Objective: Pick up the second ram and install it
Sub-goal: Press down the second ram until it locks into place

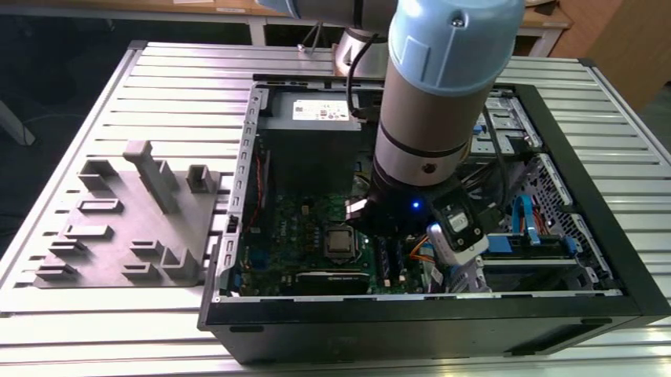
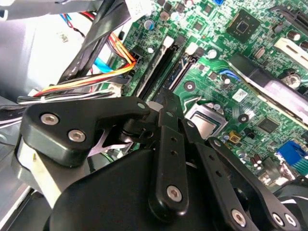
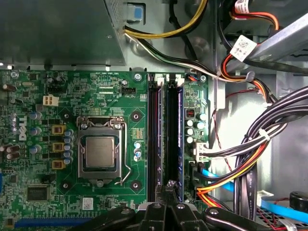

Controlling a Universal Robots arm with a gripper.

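Second ram: cannot tell it from the memory slots [image 3: 154,139], where the gripper [image 3: 168,185] tips meet, closed. Exterior view adds a grey fixture [image 1: 126,228] beside the case [image 1: 419,322].

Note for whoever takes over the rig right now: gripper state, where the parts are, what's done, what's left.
Gripper: down inside the computer case, right over one end of the two memory slots beside the CPU socket. It is shut.
Second ram: whether the gripper holds it cannot be told.
Done: arm brought to the slots.
Left: confirm that the ram is seated. The pictures do not settle it.
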